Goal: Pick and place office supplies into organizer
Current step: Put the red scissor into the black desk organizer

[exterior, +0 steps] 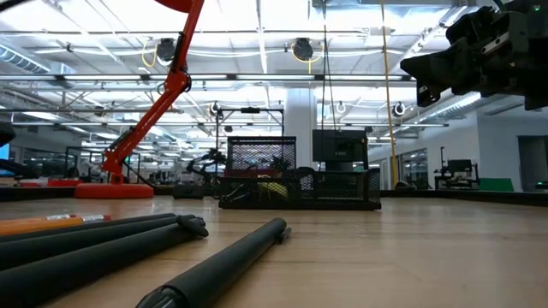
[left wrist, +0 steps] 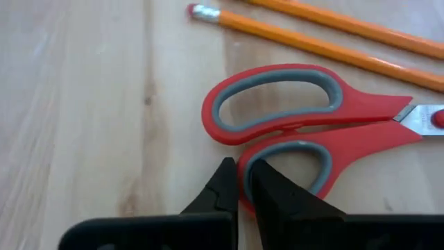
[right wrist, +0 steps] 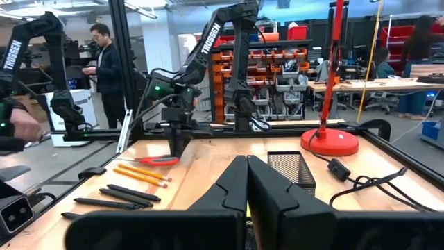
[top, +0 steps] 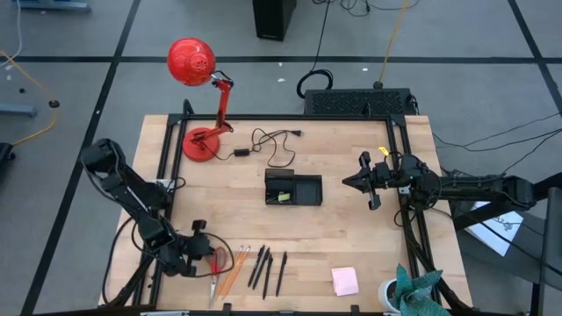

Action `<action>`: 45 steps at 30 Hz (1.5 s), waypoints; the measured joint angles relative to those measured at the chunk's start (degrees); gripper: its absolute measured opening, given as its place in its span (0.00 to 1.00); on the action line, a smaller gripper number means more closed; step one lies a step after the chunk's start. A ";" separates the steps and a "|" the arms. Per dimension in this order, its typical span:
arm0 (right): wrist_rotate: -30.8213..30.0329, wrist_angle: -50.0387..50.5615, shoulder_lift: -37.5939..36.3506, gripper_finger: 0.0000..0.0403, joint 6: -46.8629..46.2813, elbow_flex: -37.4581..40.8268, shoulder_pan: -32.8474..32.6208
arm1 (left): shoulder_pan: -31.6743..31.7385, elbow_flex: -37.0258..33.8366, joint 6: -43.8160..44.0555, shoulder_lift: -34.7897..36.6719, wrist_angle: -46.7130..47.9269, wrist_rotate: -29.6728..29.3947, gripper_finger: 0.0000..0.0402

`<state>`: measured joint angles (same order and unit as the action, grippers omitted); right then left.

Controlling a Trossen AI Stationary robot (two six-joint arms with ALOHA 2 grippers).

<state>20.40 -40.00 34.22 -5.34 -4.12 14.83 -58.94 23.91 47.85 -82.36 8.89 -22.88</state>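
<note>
Scissors (left wrist: 305,132) lie near the table's (top: 351,237) front-left corner beside two pencils (top: 235,269), left gripper (left wrist: 239,182) closed on one handle loop, while right gripper (right wrist: 246,182), fingers together and empty, hovers near the right edge beside the organizer (top: 293,189).

This is a robotics lab or workshop. A pale wooden worktable (top: 351,237) framed by black metal rails stands on a grey floor marked with dark tape lines. Beyond it rise orange shelving racks (right wrist: 277,59) of parts bins, further dark robot arms (right wrist: 229,42), exposed ceiling lights, and a standing person (right wrist: 105,59).
</note>
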 joint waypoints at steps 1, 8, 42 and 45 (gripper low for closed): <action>0.01 -0.01 -0.01 0.00 0.00 0.00 0.00 | -0.14 0.39 -1.83 -0.13 0.02 -0.18 0.05; -0.87 0.01 -0.02 0.00 0.02 0.00 0.02 | 0.89 6.54 -9.45 -0.48 9.23 -1.24 0.03; -1.06 0.06 0.11 0.00 0.00 0.02 0.00 | 30.67 39.46 -64.44 0.87 40.35 -31.76 0.02; -1.06 0.06 0.11 0.00 0.00 0.02 0.00 | 35.69 43.53 -75.33 0.87 37.65 -32.09 0.00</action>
<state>19.33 -39.94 34.33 -5.34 -4.10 14.83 -23.25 67.43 -27.48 -81.49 46.54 -54.97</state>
